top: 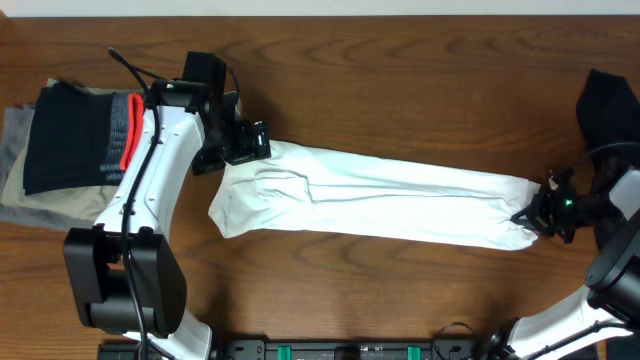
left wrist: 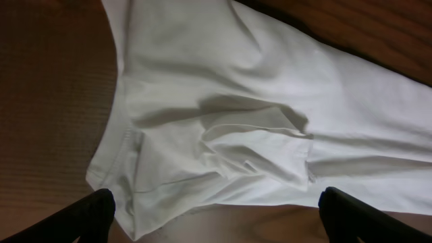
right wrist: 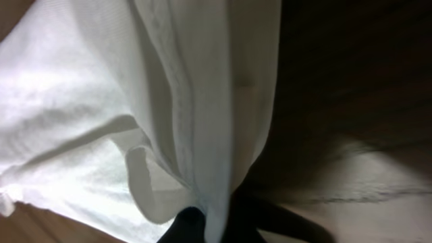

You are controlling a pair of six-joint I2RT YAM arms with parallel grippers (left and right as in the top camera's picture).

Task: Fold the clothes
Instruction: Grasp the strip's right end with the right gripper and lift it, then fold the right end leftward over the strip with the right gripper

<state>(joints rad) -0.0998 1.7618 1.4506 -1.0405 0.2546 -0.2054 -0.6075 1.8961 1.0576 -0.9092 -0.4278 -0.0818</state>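
Since the white T-shirt [top: 370, 205] is already lying as one long narrow band across the table [top: 400, 80], I'd say we're at the step where the two ends get brought together. One end runs straight into the right gripper [top: 540, 213], and its fingers are pinched tight on the fabric. The right wrist view shows the hem bunched up and going down between the two dark fingertips [right wrist: 189, 224]. The other end is the wider one, with a loose flap lying on top. It sits just ahead of and between the fingers [left wrist: 88, 219] of the left gripper [top: 245, 140], which are spread wide with nothing in them, apparently hovering over the cloth rather than touching it.

Next move imo: right has to pull its end, then let go, while left stays still. Beyond the left arm a black garment [top: 70, 135] sits on olive-grey garments [top: 20, 200], well apart from both grippers.
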